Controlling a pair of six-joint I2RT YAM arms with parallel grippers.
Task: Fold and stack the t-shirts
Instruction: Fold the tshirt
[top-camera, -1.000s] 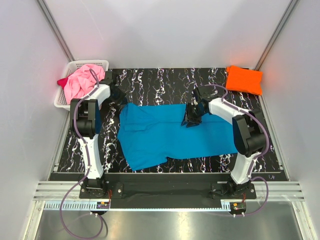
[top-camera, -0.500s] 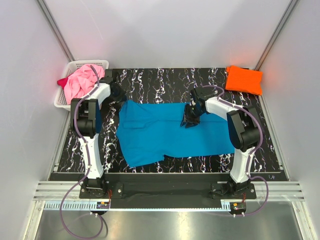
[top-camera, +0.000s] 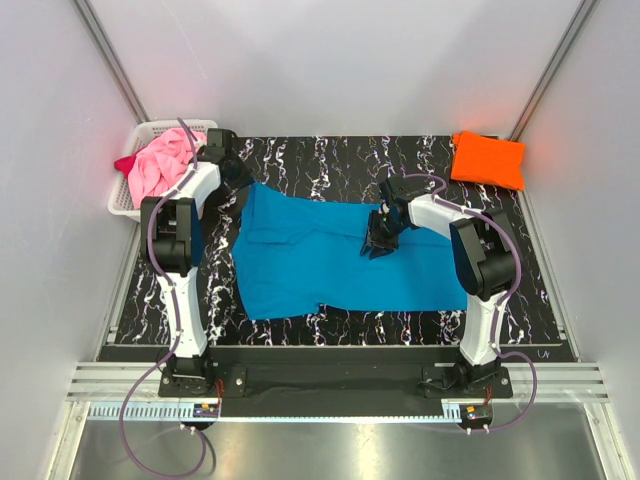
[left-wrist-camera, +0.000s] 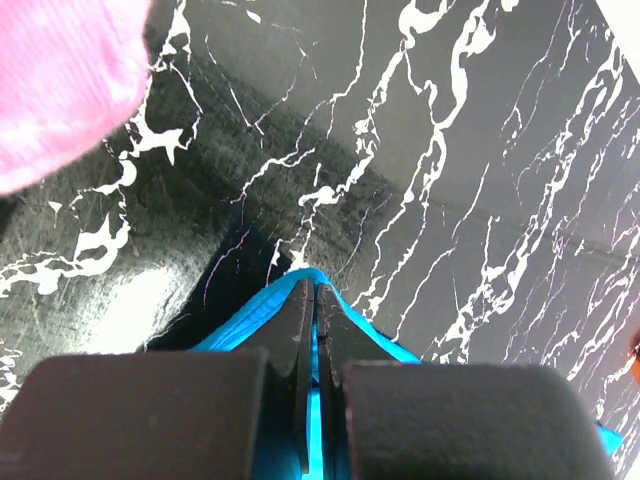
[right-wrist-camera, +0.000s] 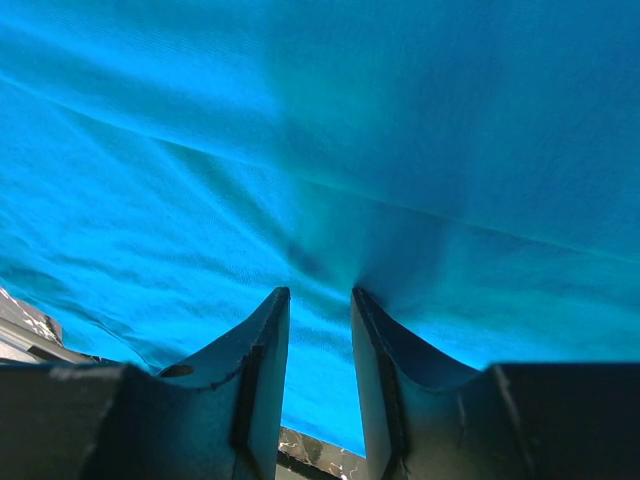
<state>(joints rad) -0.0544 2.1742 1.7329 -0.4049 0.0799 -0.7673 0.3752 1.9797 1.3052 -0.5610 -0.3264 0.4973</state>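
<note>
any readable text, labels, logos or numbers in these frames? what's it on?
None readable.
Turquoise shirt, orange shirt, pink shirt: plain, no print showing.
White basket and marbled table: no labels visible.
Small boards at the arm bases: too small to read.

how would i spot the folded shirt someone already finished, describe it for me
Start from the black marbled table and go to its far right corner. There lies the orange t-shirt, folded into a neat squarish pad. Unlike the turquoise t-shirt spread mid-table or the pink t-shirt heaped in the white basket, it lies folded and alone.

Dark red shirt (top-camera: 124, 163) mostly hidden
</note>
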